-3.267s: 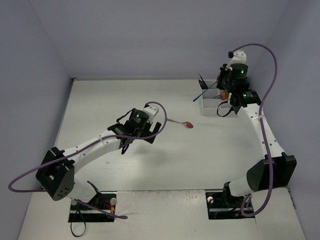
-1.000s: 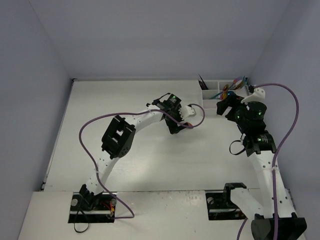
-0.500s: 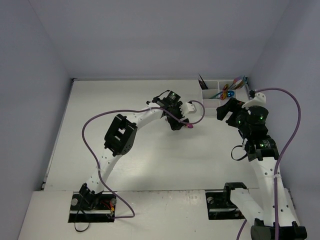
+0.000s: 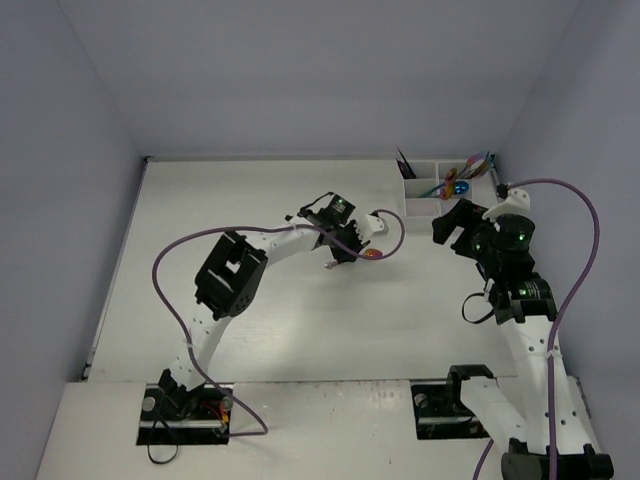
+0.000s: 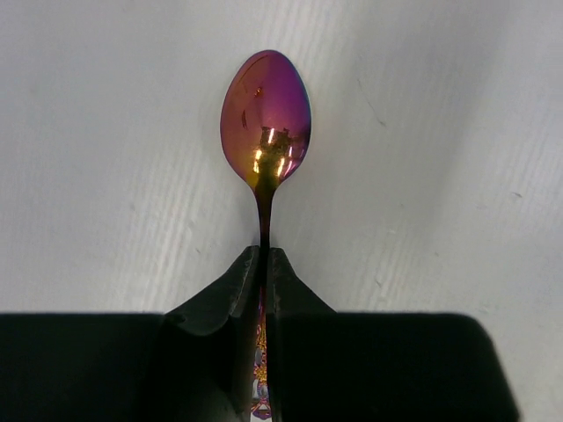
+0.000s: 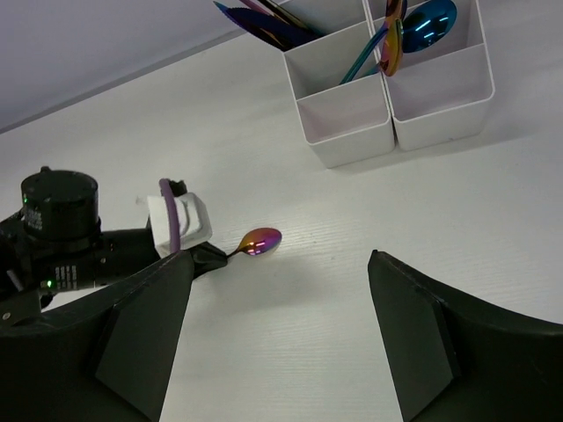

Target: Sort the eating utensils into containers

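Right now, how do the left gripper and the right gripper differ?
The left gripper is shut on the handle of the purple spoon; the right gripper is open and holds nothing. The left gripper sits mid-table; the right gripper is nearer the white tray. Both are black.
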